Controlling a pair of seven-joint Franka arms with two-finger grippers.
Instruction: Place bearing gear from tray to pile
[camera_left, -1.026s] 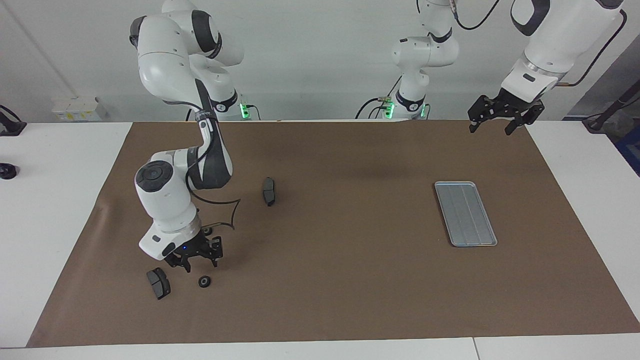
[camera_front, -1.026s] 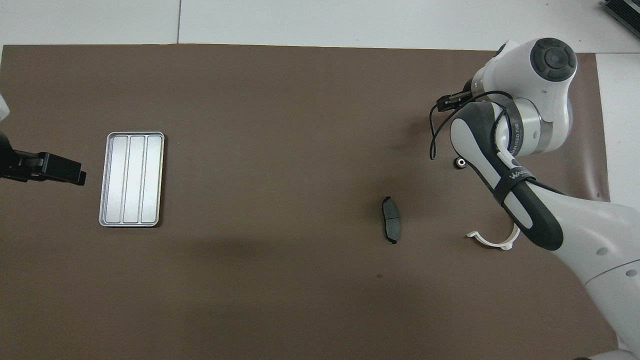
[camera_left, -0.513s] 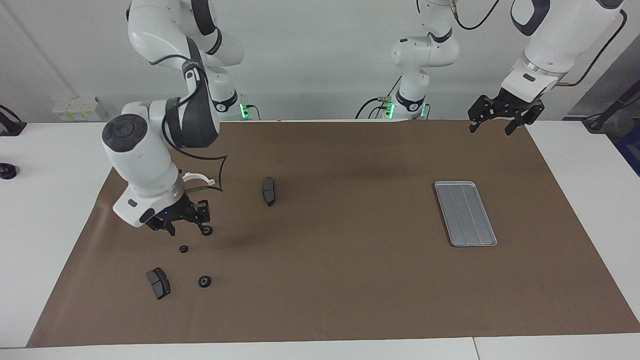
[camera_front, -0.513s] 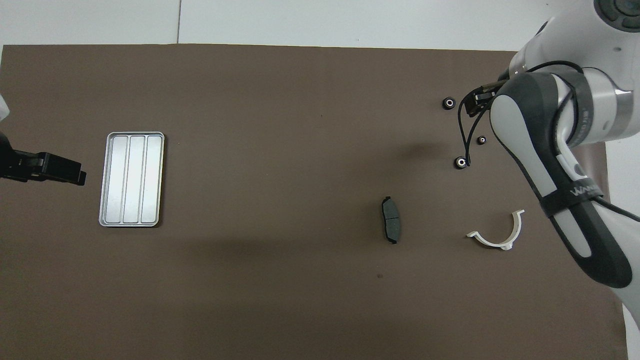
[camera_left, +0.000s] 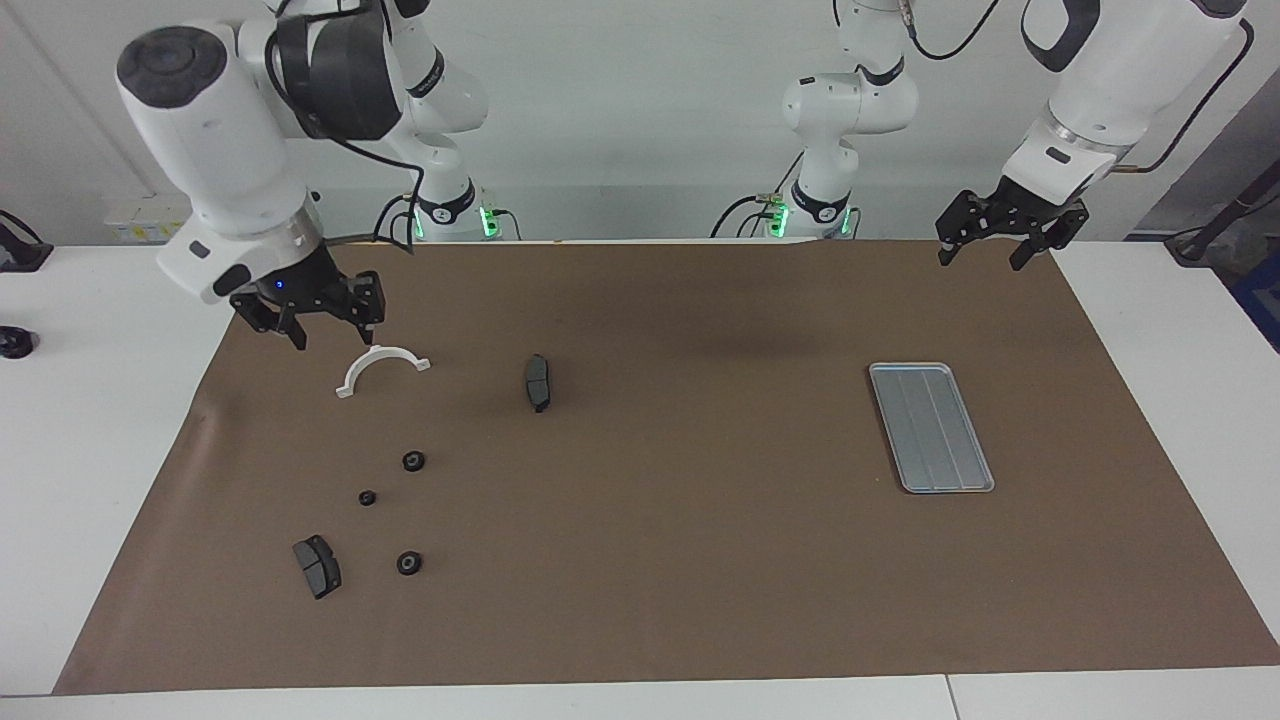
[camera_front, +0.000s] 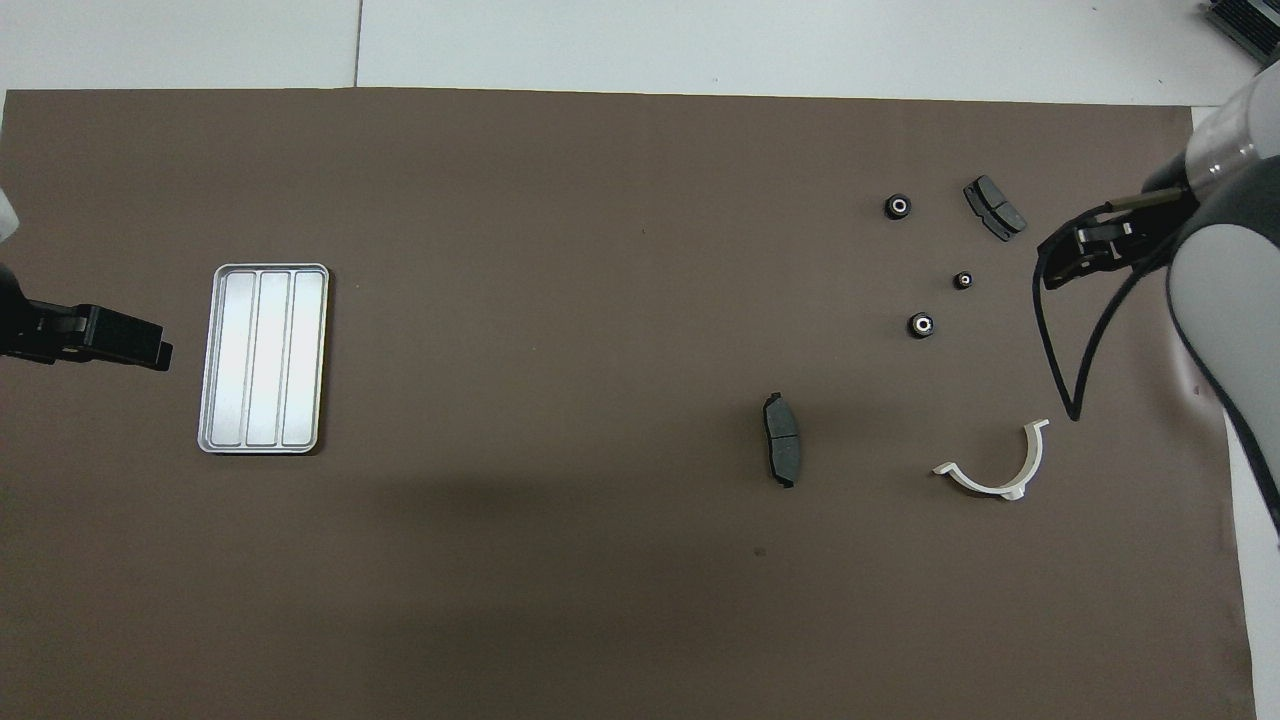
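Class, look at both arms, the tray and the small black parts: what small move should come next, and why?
Probably none beyond the right gripper going up to rest. The tray holds nothing, and three small round black parts lie by two brake pads toward the right arm's end. The right gripper is open and holds nothing, up over the mat near the white clip. The left gripper waits, open.
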